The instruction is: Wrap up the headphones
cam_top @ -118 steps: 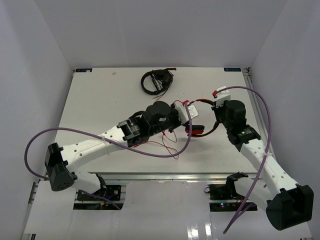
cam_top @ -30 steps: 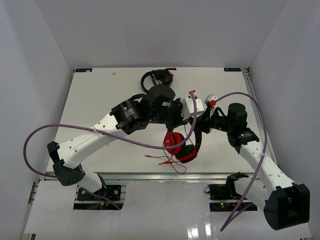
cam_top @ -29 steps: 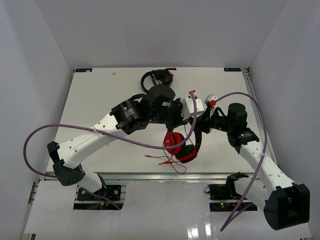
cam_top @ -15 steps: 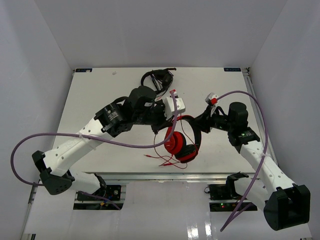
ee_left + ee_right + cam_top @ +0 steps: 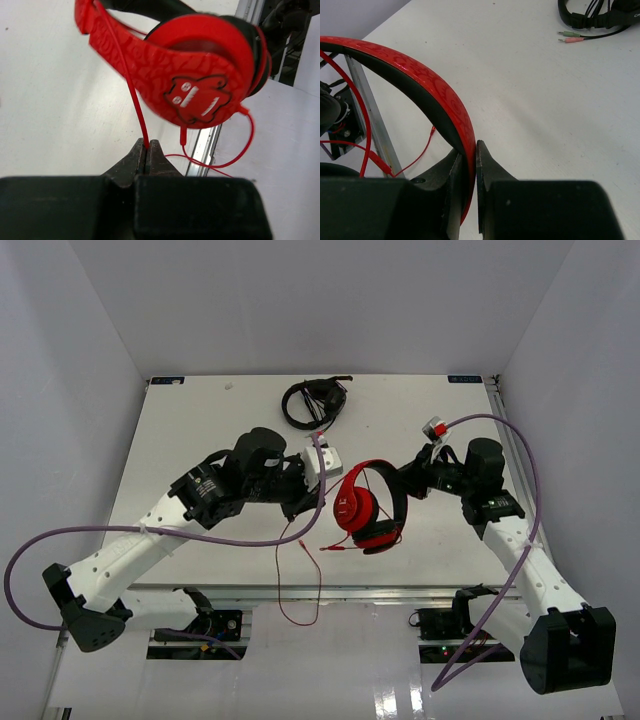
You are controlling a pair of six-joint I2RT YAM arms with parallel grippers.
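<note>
The red headphones (image 5: 368, 508) hang above the table's near middle, earcups low and headband up. My right gripper (image 5: 408, 478) is shut on the red headband (image 5: 437, 87), its jaws pinching the band from both sides (image 5: 470, 150). My left gripper (image 5: 300, 505) is just left of the earcups, shut on the thin red cable (image 5: 134, 97) at its fingertips (image 5: 148, 145). The round red earcup (image 5: 200, 85) fills the left wrist view. The cable (image 5: 279, 575) drops from the left gripper and loops over the table's front edge.
Smaller black headphones (image 5: 312, 402) with a coiled cable lie at the back middle of the white table (image 5: 190, 430); they also show in the right wrist view (image 5: 600, 15). A metal rail (image 5: 300, 590) runs along the front edge. White walls stand on three sides.
My left gripper has drawn back to the left with the cable in it. The cable now trails over the front edge. The headphones have swung slightly right and up in the right gripper.
</note>
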